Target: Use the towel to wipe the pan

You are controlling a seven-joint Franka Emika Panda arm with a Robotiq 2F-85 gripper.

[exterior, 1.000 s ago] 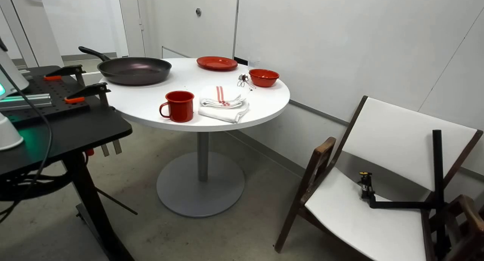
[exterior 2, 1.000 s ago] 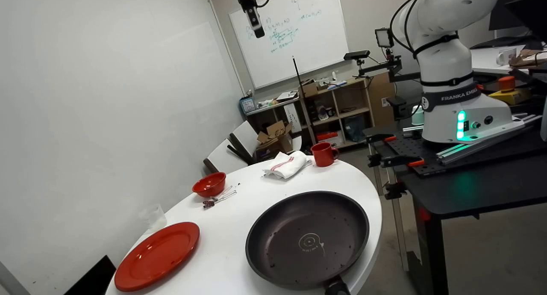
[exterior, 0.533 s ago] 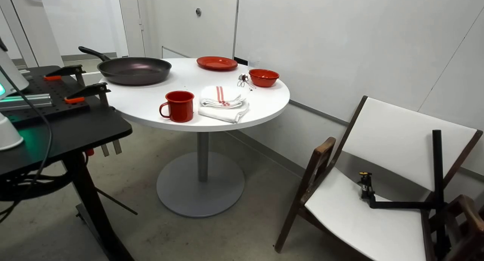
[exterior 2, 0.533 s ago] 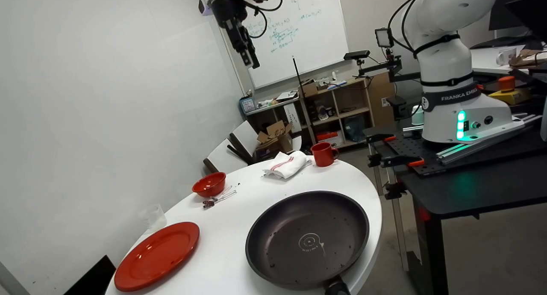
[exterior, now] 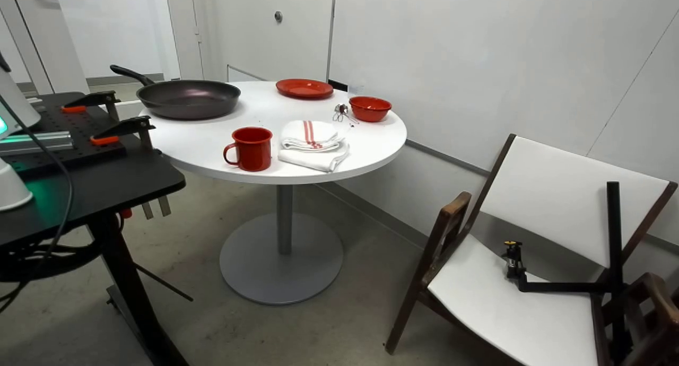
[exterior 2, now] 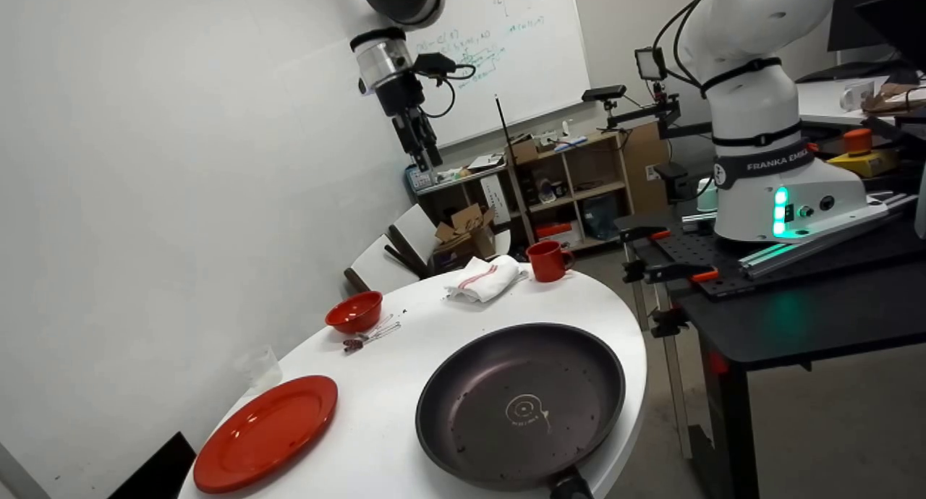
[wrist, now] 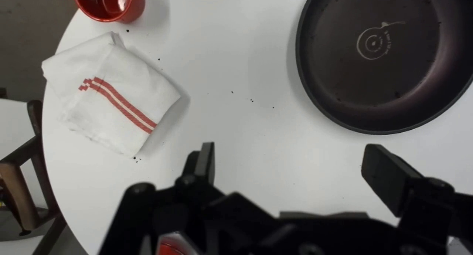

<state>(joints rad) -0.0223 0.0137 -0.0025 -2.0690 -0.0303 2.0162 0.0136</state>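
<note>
The towel (wrist: 118,96), a folded white cloth with red stripes, lies on the round white table near its edge, beside the red mug. In both exterior views it rests flat in a small stack (exterior: 313,143). The dark pan (exterior 2: 521,405) sits near the opposite side of the table, its handle partly cut off in that exterior view and whole in an exterior view (exterior: 188,99). My gripper (wrist: 290,164) is open, its fingers wide apart with only tabletop seen between them. It hangs high above the table (exterior 2: 427,160), touching neither towel nor pan.
On the table (exterior: 212,143) stand a red mug (exterior: 253,149), a red bowl (exterior 2: 354,312), a red plate (exterior 2: 268,434) and thin metal utensils (exterior 2: 369,336). A clear cup (exterior 2: 260,369) stands near the wall. Dark crumbs dot the tabletop. A wooden chair (exterior: 509,302) is close by.
The arm and gripper have come down from the top of an exterior view, and the gripper's tips now just show at the upper edge elsewhere. Towel, pan and dishes have not moved.
</note>
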